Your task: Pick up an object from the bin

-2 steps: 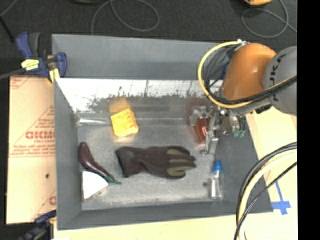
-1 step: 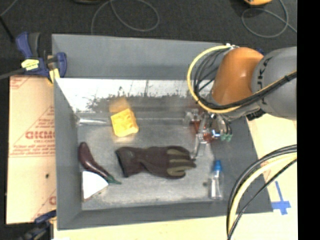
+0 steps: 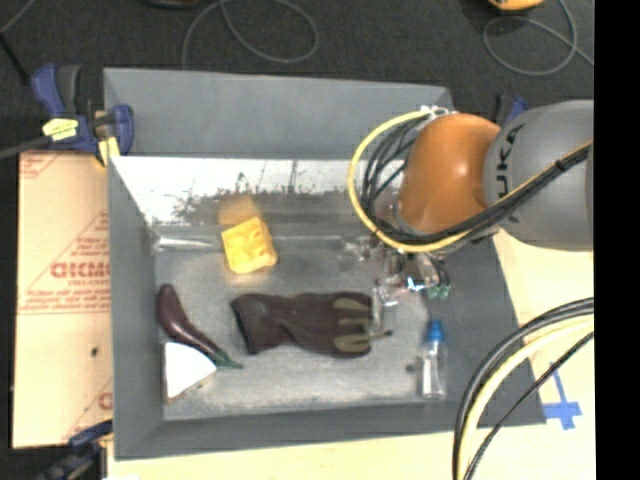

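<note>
In the camera view, my claw (image 3: 383, 308) hung low in the bin (image 3: 135, 268), right at the finger end of a dark brown glove (image 3: 300, 323). The glove lay flat and stretched away from the claw toward the view's left. I could not tell whether my claw was apart or together. 1 small clear bottle (image 3: 431, 360) with a blue cap lay near the claw, below and to its right. 1 yellow block (image 3: 248, 245) sat well apart, up and to its left.

Tip of dark glove (image 3: 295, 324) behind claw (image 3: 383, 311)
</note>
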Controlling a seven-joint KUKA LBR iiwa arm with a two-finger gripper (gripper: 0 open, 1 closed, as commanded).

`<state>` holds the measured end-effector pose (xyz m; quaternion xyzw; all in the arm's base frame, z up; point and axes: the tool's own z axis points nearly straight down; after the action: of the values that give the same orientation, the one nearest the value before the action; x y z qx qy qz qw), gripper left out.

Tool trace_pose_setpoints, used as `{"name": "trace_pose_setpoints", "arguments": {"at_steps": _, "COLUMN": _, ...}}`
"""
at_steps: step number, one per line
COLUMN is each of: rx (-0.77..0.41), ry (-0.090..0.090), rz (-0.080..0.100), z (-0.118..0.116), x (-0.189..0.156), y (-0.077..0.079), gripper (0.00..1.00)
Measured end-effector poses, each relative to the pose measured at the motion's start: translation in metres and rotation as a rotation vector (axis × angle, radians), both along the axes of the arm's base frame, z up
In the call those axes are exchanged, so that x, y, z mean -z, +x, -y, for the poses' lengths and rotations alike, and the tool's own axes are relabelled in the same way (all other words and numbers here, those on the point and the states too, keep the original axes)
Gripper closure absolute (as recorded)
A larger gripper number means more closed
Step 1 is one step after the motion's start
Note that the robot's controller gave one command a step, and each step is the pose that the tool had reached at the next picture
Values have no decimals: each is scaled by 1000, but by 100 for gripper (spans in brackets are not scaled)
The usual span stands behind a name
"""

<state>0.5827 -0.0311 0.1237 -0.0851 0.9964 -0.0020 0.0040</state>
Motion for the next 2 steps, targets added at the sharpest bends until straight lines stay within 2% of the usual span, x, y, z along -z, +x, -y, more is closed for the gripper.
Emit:
{"name": "trace_pose_setpoints", "arguments": {"at_steps": 1, "rx": 132, "ry": 3, "rz": 0, "z": -32, "x": 45, "y": -1, "gripper": 0}}
{"name": "trace_pose_setpoints", "arguments": {"at_steps": 2, "rx": 138, "ry": 2, "rz": 3, "z": -52, "x": 51, "y": -9, "gripper": 100}}
